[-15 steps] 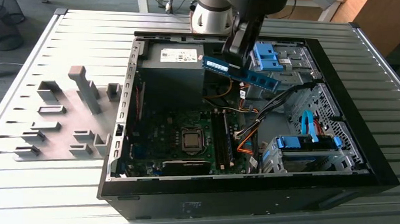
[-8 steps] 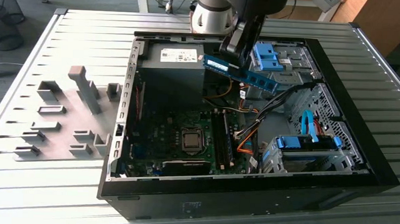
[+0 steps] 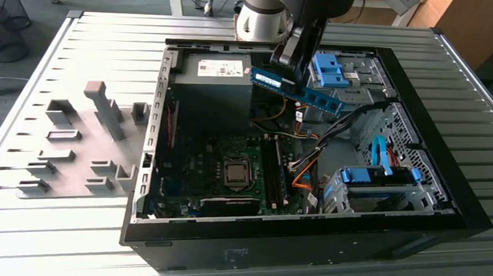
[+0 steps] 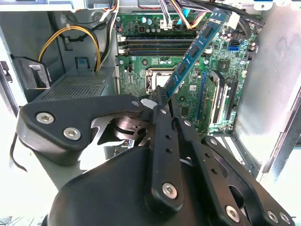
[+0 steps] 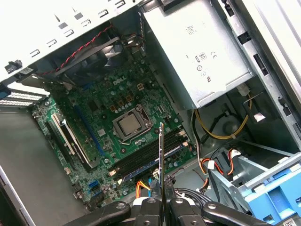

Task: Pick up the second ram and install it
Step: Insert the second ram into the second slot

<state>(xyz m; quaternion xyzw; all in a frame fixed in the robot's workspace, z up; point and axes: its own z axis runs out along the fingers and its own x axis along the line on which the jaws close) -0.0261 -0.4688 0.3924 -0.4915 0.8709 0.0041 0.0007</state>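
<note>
- We see the second ram [image 3: 297, 89] held in the air over the far part of the open computer case [image 3: 453, 184]. It is tilted, beside the grey power supply [image 3: 211, 86] and above the motherboard [image 3: 221, 155].
- The tool [image 3: 283, 68] is clamped near the middle of it. In the first wrist view its fingers [image 5: 150, 213] sit on either side of the stick's thin edge.
- The arm [image 3: 264, 14] reaches down from the surface's far edge.
- The case lies on a slatted metal surface [image 3: 60, 229], with grey slotted blocks [image 3: 106, 110] near the edge at the exterior view's left.
- Wire bins [image 3: 6, 24] stand on the floor beyond a far corner.
</note>
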